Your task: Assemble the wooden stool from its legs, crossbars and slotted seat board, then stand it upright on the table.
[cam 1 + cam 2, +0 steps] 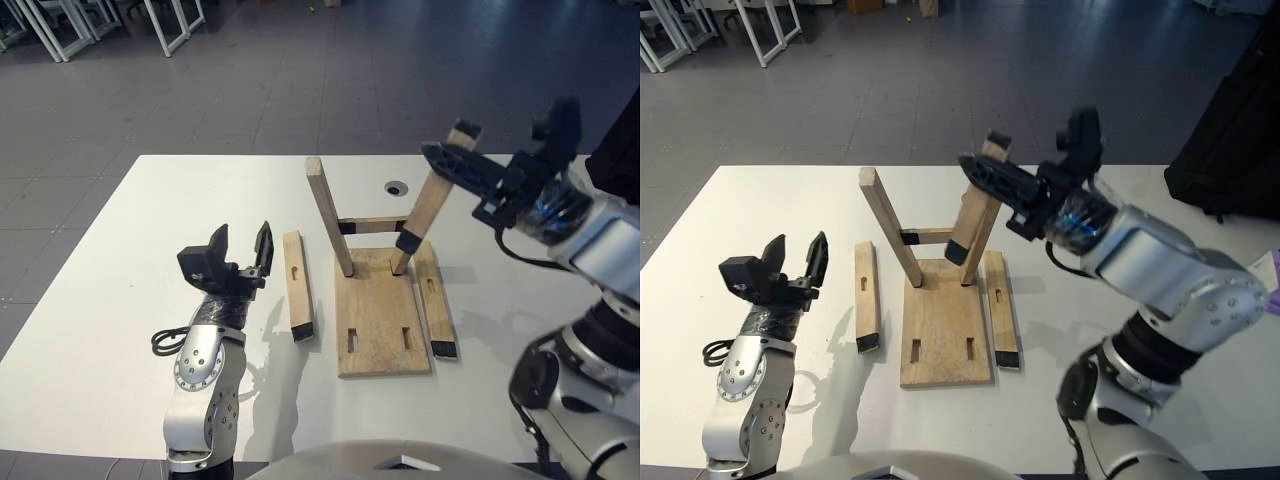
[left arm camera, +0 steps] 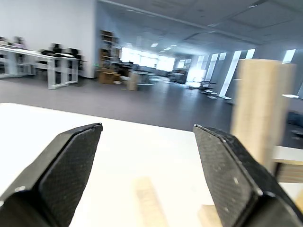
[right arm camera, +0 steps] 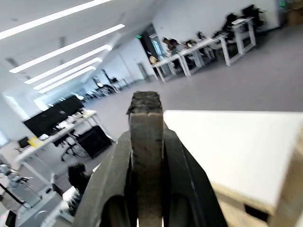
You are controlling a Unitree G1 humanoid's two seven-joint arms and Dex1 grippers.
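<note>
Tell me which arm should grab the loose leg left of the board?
Probably left: the left gripper is open beside that loose leg; the right gripper is up by a standing leg.

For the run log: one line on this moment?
seat board flat; two legs slotted, crossbar between; left claw open; right claw shut on a loose crossbar

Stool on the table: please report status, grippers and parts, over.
Left gripper open, empty, over table. Right gripper shut on a loose crossbar. Seat board flat; second leg slotted too; two loose pieces beside it. Nothing blocks the empty slots.
</note>
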